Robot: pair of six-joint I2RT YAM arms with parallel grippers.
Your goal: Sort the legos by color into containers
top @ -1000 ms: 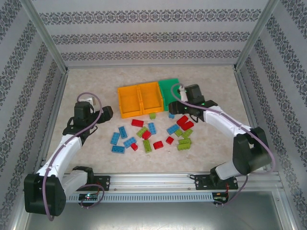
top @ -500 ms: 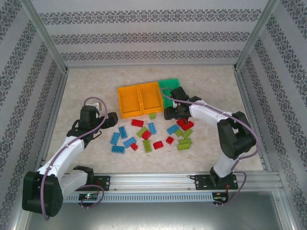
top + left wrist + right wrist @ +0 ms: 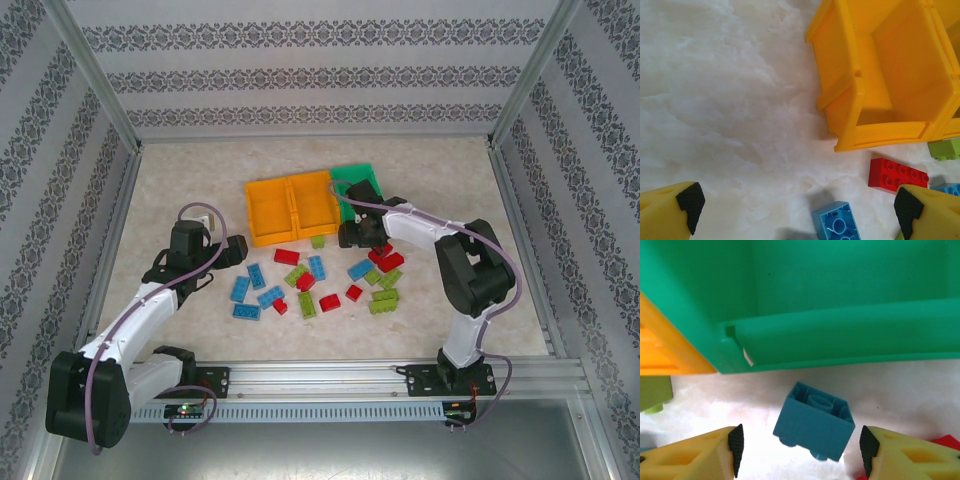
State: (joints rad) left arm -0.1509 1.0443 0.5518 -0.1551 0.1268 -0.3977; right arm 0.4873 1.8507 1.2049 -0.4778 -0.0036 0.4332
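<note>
I am watching the right gripper (image 3: pixel 351 237) hovering just in front of the green bin (image 3: pixel 840 335). Its jaws are standing open on either side of a small blue lego (image 3: pixel 812 426) without touching it. That lego is lying with its hollow underside showing, just beside the green bin's near wall. The two orange bins (image 3: pixel 290 208) are sitting in a row to the left of the green bin. The left gripper (image 3: pixel 797 207) is hanging wide open over the counter (image 3: pixel 730 100), well left of the green bin and past the orange bins. The other legos (image 3: pixel 320 282) are lying scattered in front of the three bins.

Small red, blue and lime studded plastic bricks (image 3: pixel 287 257) lie scattered just before a row of open rectangular plastic bins (image 3: pixel 290 206), two orange, one green.
</note>
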